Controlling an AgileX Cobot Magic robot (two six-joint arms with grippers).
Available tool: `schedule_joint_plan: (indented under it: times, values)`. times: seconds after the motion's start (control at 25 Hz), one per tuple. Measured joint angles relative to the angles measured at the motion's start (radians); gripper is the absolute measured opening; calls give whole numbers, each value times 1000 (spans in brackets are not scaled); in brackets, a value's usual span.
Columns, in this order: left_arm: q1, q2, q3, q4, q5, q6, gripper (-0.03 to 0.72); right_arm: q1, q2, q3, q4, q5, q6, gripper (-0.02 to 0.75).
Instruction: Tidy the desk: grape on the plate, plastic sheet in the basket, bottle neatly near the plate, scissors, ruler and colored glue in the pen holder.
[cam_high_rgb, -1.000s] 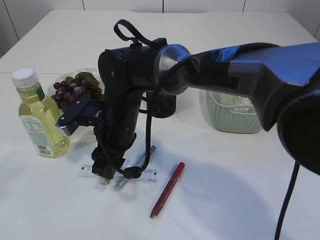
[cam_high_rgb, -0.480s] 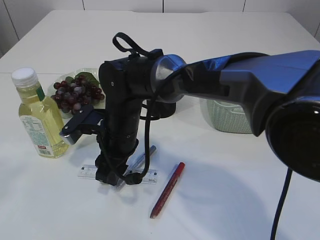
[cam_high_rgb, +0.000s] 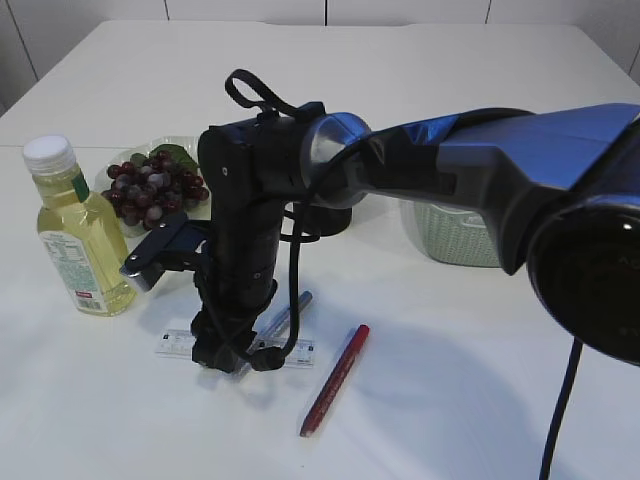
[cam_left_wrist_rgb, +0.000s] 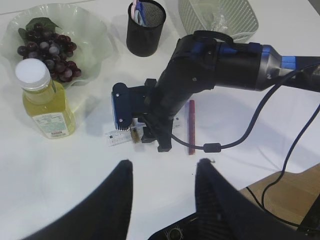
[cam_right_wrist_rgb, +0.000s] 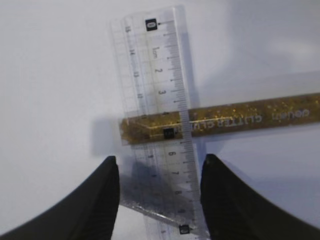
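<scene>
The right gripper hangs open over a clear plastic ruler lying flat across a gold glitter glue stick on the white table. The ruler's near end is cut off from view. The left gripper gapes empty.

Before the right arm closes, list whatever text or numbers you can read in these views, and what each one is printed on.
"GLITTER GLUE", reading upside down in the right wrist view: on the gold glitter glue stick.
Scale numbers "2", "3", "6", "7", "8": on the clear ruler.
"0" on a black square: the ruler's far end.
Bottle label: print too small to read.
Red pen: no legible text.
</scene>
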Motion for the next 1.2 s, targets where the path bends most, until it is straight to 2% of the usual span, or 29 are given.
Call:
schedule_joint_plan:
  times: [1.2]
  values:
    - [0, 0, 0, 0, 0, 0, 306, 0, 1, 0, 0, 4, -3, 419]
